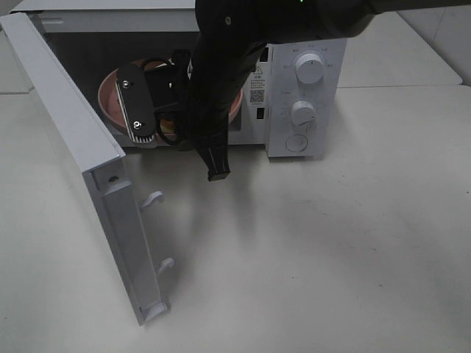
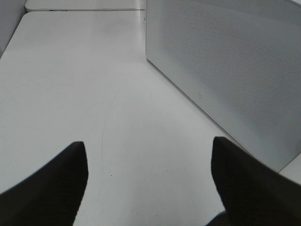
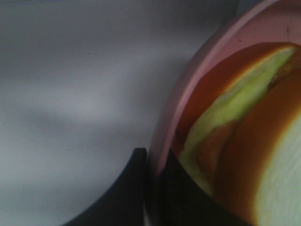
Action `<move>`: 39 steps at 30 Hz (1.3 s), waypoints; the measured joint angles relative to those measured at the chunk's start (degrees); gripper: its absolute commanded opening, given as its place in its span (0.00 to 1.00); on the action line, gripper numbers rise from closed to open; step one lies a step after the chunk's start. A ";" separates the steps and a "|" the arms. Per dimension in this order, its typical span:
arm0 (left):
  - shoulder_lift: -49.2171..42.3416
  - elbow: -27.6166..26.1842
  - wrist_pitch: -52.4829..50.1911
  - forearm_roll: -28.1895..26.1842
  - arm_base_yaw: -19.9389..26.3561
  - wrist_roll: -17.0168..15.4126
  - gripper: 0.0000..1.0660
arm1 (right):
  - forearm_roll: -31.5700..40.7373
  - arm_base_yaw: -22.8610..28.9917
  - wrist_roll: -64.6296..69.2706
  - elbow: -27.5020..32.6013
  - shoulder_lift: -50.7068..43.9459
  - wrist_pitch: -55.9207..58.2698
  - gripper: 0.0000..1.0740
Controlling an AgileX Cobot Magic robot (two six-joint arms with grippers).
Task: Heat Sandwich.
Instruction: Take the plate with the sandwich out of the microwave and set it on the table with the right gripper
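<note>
Sandwich rides the pink plate whose rim the right gripper pinches.

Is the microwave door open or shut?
Open. The door is swung wide to the left, and the pink plate shows inside the microwave.

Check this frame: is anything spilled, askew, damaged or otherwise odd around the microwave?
Nothing stands out. The microwave door is open, the right hand is shut on the pink plate's rim at the cavity, and the sandwich sits on it. No spill shows on the table.
</note>
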 measured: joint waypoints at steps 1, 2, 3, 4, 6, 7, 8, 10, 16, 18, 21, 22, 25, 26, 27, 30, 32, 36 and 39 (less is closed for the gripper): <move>0.00 0.00 0.00 0.00 0.00 0.00 0.65 | -0.06 0.00 0.00 0.97 -0.74 -0.40 0.00; 0.00 0.00 0.00 0.00 0.00 0.00 0.65 | -0.06 0.00 0.00 2.23 -1.49 -0.57 0.00; 0.00 0.00 0.00 0.00 0.00 0.00 0.65 | -0.06 0.00 -0.06 5.04 -2.92 -1.43 0.00; 0.00 0.00 0.00 0.00 0.00 0.00 0.65 | 0.00 0.11 -0.06 6.47 -3.90 -1.83 0.00; 0.00 0.00 0.00 0.00 0.00 0.00 0.65 | 0.00 0.17 -0.06 7.62 -4.81 -2.06 0.00; 0.00 0.00 0.00 0.00 0.00 0.00 0.65 | 0.00 0.23 -0.06 9.11 -5.56 -2.64 0.00; 0.00 0.00 0.00 0.00 0.00 0.00 0.65 | 0.00 0.29 -0.06 11.80 -7.56 -3.61 0.00; 0.00 0.00 0.00 0.00 0.00 0.00 0.65 | 0.00 0.29 -0.06 13.24 -8.48 -4.13 0.00; 0.00 0.00 0.00 0.00 0.00 0.00 0.65 | -0.06 0.29 -0.11 20.45 -12.89 -5.10 0.00; 0.00 0.00 0.00 0.00 0.00 0.00 0.65 | -0.11 0.23 -0.06 24.18 -15.47 -6.53 0.00; 0.00 0.00 0.00 0.00 0.00 0.00 0.65 | -0.11 0.23 -0.06 26.93 -17.25 -7.68 0.00; 0.00 0.00 0.00 0.00 0.00 0.00 0.65 | -0.17 0.23 -0.06 29.45 -19.19 -8.54 0.00; 0.00 0.00 0.00 0.00 0.00 0.00 0.65 | -0.17 0.23 0.00 31.63 -20.80 -8.88 0.00; 0.00 0.00 0.00 0.00 0.00 0.00 0.65 | -0.17 0.23 0.06 32.49 -21.72 -8.88 0.00; 0.00 0.00 0.00 0.00 0.00 0.00 0.65 | -0.23 0.23 0.46 34.61 -23.72 -8.94 0.00; 0.00 0.00 0.00 0.00 0.00 0.00 0.65 | -0.46 0.23 1.20 36.73 -25.61 -8.94 0.00; 0.00 0.00 0.00 0.00 0.00 0.00 0.65 | -1.38 0.23 2.92 39.65 -28.53 -9.05 0.00; 0.00 0.00 0.00 0.00 0.00 0.00 0.65 | -2.64 0.23 5.50 43.54 -32.31 -9.05 0.00; 0.00 0.00 0.00 0.00 0.00 0.00 0.65 | -3.15 0.23 6.70 45.26 -34.15 -9.00 0.00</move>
